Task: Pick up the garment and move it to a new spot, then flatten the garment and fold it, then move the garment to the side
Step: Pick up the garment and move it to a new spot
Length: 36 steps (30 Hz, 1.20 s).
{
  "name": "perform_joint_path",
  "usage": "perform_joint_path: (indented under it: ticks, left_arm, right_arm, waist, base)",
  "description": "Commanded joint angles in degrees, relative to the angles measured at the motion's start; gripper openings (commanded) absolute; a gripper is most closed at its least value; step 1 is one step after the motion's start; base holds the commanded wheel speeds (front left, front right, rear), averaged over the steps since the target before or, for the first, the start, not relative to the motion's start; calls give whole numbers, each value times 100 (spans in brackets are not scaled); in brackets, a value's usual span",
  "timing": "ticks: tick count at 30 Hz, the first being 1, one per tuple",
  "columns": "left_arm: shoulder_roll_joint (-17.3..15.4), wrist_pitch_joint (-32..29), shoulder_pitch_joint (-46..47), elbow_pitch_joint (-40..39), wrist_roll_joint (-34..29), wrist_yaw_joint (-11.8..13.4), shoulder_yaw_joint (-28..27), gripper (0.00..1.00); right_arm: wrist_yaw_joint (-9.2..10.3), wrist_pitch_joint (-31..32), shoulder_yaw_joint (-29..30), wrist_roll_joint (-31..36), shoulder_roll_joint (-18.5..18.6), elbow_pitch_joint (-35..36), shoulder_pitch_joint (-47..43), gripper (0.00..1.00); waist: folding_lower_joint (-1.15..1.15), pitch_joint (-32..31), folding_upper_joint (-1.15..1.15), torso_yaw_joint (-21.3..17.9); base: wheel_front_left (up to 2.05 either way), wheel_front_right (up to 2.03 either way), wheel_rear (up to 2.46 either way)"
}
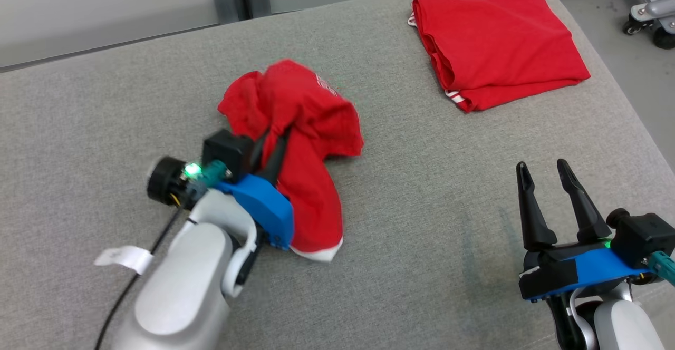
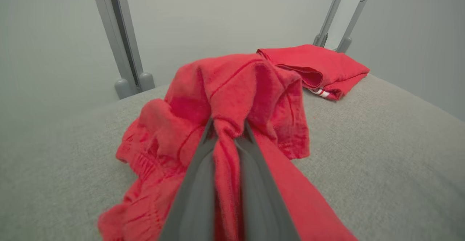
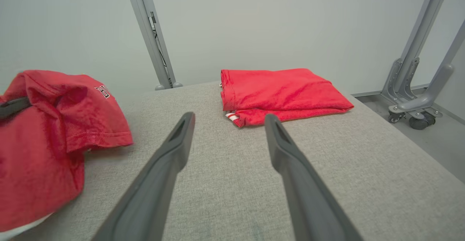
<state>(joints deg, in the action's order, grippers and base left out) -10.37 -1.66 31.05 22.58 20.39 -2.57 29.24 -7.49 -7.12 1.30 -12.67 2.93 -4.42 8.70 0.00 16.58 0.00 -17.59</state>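
Note:
A crumpled red garment (image 1: 300,128) with a white hem hangs bunched over the grey surface at centre left. My left gripper (image 1: 271,139) is shut on a fold of it, and the cloth drapes over both fingers (image 2: 198,183). In the left wrist view the garment (image 2: 236,99) is pinched between the fingertips and spills to both sides. From the right wrist view the same garment (image 3: 47,132) hangs at the left edge. My right gripper (image 1: 546,173) stands open at the lower right, apart from the cloth, with nothing between its fingers (image 3: 174,150).
A second red garment (image 1: 495,47), folded flat, lies at the far right of the grey cushioned surface (image 1: 422,192); it also shows as a folded garment (image 3: 279,96) ahead of my right gripper. A wheeled metal frame (image 1: 651,12) stands on the floor past the right edge.

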Motion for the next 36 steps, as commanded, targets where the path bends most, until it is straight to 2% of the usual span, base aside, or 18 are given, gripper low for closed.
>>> perform_joint_path:
  ticks: [1, 2, 3, 4, 5, 11, 17, 29, 36]
  left_arm:
    - [18, 45, -50, 42, 19, -21, 42, 0]
    - [68, 87, -106, 124, 24, -29, 82, 0]
    - [99, 144, -135, 198, 12, -31, 120, 13]
    - [128, 216, -164, 276, -19, -24, 166, 66]
    - [163, 272, -180, 354, -33, -20, 201, 100]
    - [296, 1017, -96, 475, -106, 52, 182, 100]
    - [182, 1517, -277, 354, -61, 232, -62, 100]
    - [-306, 1685, -1306, -581, -38, 731, -990, 100]
    - [-425, 1689, -2032, -994, -89, 841, -1440, 100]
  right_arm:
    - [-1, 5, 7, 36, -4, -9, 31, 100]
    - [-1, 12, -2, 40, -4, -9, 32, 100]
    - [-1, 19, -13, 41, -4, -13, 32, 100]
    - [-1, 24, -12, 43, -4, -19, 33, 100]
    - [-1, 31, -17, 46, -4, -27, 31, 100]
    - [-1, 55, 59, 108, -4, -63, -94, 100]
    - [-1, 113, 45, 130, -3, -45, -227, 100]
    - [-1, 312, 131, 211, -1, 124, -516, 100]
    - [-1, 436, 176, 285, -1, 196, -714, 100]
  waist:
    - [0, 1, 0, 18]
    - [0, -2, 0, 31]
    - [0, -6, 0, 40]
    - [0, -16, 0, 54]
    - [0, -26, 0, 65]
    - [0, -222, 0, 232]
    - [0, -488, 0, 516]
    - [0, -941, 0, 1236]
    - [0, -1183, 0, 1580]
  base:
    - [0, 0, 0]
    - [0, 0, 0]
    - [0, 0, 0]
    - [0, 0, 0]
    - [0, 0, 0]
    - [0, 0, 0]
    - [0, 0, 0]
    - [0, 0, 0]
    - [0, 0, 0]
